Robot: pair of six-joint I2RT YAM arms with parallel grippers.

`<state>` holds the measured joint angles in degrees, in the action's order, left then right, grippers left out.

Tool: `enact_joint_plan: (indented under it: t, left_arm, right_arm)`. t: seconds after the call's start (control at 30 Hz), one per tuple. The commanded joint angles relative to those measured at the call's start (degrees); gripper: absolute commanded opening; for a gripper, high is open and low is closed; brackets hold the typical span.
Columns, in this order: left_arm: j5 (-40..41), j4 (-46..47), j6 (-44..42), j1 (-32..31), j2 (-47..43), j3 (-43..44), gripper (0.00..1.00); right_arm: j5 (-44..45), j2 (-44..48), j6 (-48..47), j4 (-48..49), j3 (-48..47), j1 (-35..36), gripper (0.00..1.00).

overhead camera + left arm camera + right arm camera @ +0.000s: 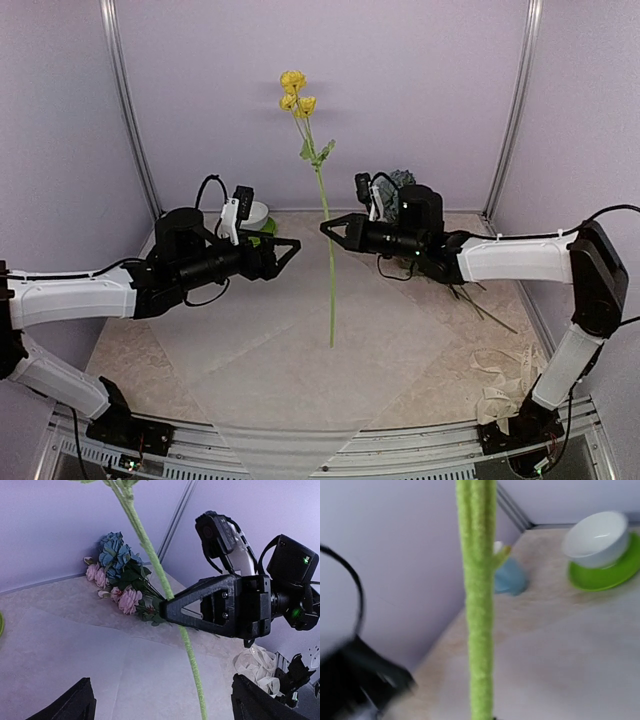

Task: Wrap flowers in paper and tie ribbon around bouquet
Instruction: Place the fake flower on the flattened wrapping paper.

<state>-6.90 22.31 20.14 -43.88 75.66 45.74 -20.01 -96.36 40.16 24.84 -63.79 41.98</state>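
Right gripper (pixel 326 228) pinching flower stem (pixel 331 290) — left gripper (pixel 292 245) wide, empty.

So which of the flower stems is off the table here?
The yellow-bloomed stem, pinched upright by the right gripper; the blue and pink flowers lie on the table behind that arm.

One yellow-bloomed stem (pixel 329 285) stood upright over the middle of the paper (pixel 260 360), its fuzzy green stalk pinched in the right tool (pixel 325 228). The paper, a wide translucent white sheet, lay flat. The blue and pink flowers (pixel 120 580) lay bunched at its far right edge. The cream ribbon (pixel 505 385) lay crumpled beyond its near right edge.
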Motion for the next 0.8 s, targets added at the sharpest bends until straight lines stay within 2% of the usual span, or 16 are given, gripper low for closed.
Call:
enact_joint_plan:
  t: [0.0,0.07,0.2,0.37,0.7,0.77]
  left_arm:
    - [1.2,-0.2,4.5,1.1,-1.3,-4.0,0.92]
    - [6.1,-4.2,6.0,3.2,-2.5,-5.2,0.93]
    - [13.2,-11.9,9.0,7.2,-1.5,-6.1,0.92]
    - [13.5,-10.4,8.5,8.2,-1.5,-9.4,0.92]
    - [13.0,-11.2,7.1,9.6,-1.0,-10.8,0.93]
    - [13.2,-11.4,6.7,10.0,-1.2,-10.8,0.93]
  right_arm:
    - [5.6,-5.8,15.7,7.1,-2.1,2.4,0.0]
    - [5.8,-9.2,20.5,5.8,-2.6,2.6,0.0]
    - [2.8,-17.4,23.1,0.4,-8.5,4.6,0.0]
    - [-2.2,-25.8,22.6,-5.6,-13.5,5.9,0.0]
    - [-4.4,-30.5,24.7,-7.8,-14.5,5.9,0.0]
    - [-3.8,-29.7,25.1,-8.5,-13.3,5.9,0.24]
